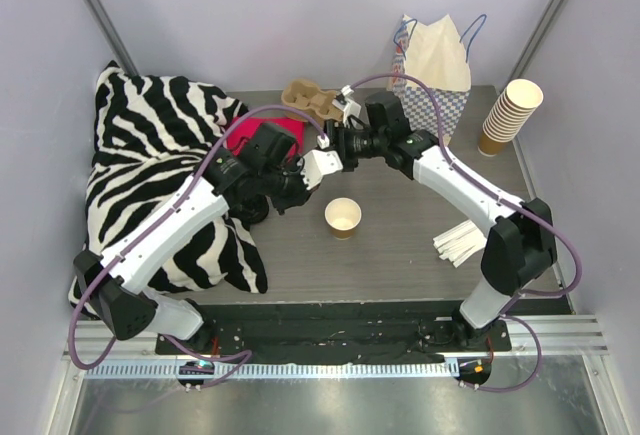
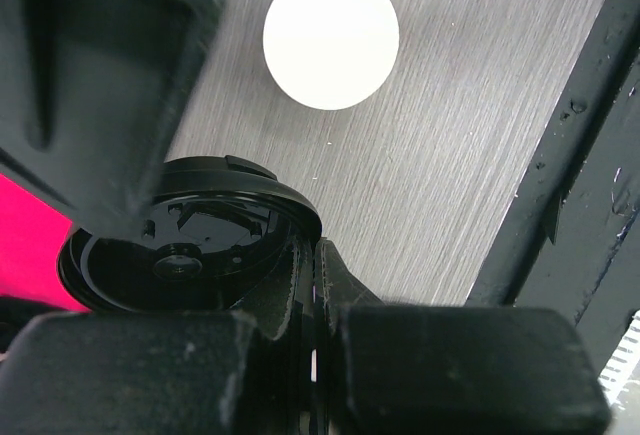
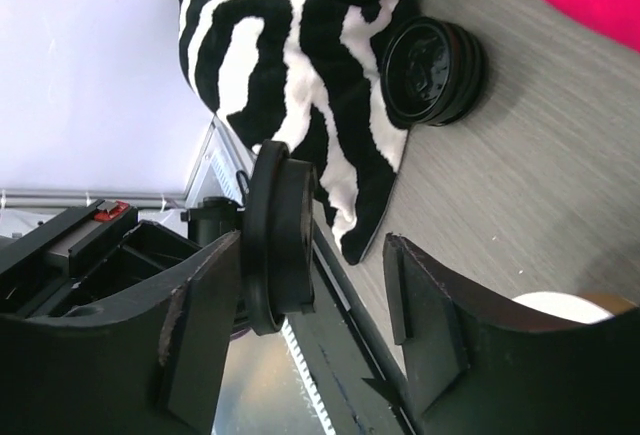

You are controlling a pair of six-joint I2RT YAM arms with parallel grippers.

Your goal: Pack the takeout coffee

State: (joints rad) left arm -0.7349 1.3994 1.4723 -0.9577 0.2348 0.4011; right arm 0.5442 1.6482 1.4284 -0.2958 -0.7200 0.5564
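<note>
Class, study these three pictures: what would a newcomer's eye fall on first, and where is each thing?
The zebra-striped cushion covers the left of the table. At the centre, the left gripper pinches a black lid by its rim, and the right gripper stands open around it. Close by, an open paper cup stands with no lid.

Our left arm (image 1: pixel 165 230) and right arm (image 1: pixel 455 185) reach inward and meet. The left gripper (image 1: pixel 297 177) pinches a lid (image 2: pixel 190 255) by its rim; the right gripper (image 3: pixel 312 273) has its jaws apart, astride it.

Bright, even light; blurred foreground.
</note>
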